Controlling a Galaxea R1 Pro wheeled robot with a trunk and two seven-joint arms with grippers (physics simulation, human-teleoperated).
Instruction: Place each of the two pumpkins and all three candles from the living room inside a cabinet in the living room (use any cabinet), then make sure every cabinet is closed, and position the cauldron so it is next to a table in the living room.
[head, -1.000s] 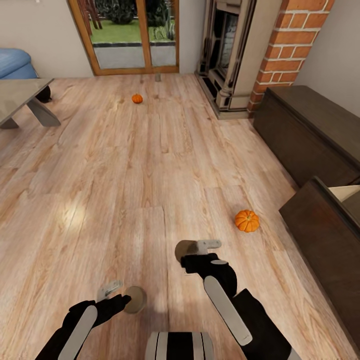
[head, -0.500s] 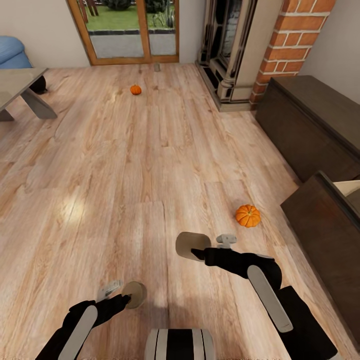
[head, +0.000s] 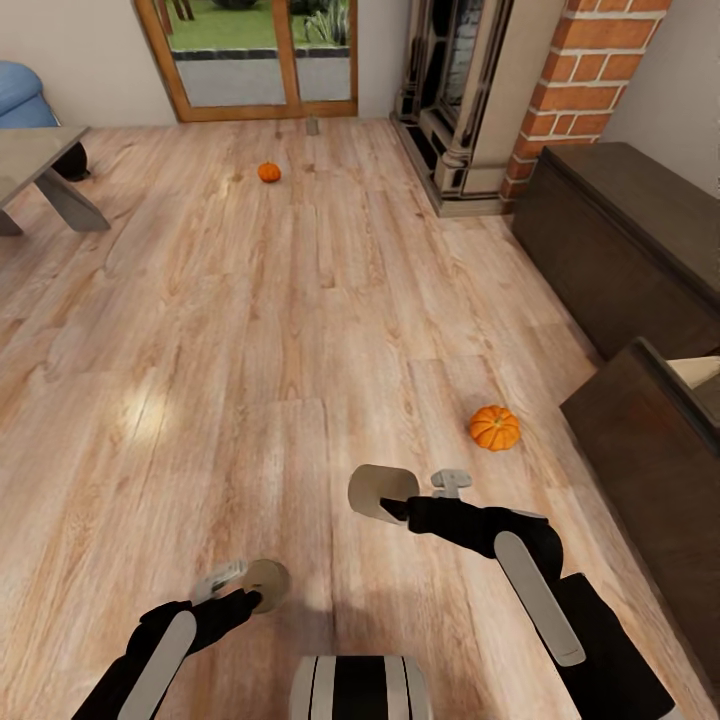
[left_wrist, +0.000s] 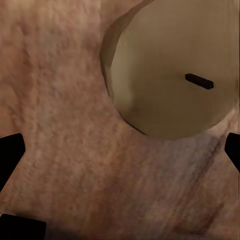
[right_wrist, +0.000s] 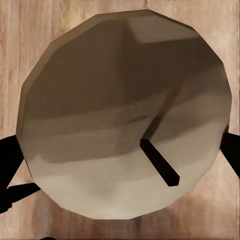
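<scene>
Open floor (head: 250, 330) beside cabinet (head: 640, 440)

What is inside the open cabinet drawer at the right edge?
The cabinet drawer shows a strip of pale beige interior near the frame edge. Its dark front and the frame edge hide the rest, so any contents cannot be seen.

Bright even daylight, soft shadows, blurry wrist views

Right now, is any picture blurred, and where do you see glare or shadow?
Head view: sharp, with a pale glare patch on the floor at left. Left wrist view: soft and blurry wood grain around the candle. Right wrist view: a shadow band crosses the candle top.
</scene>
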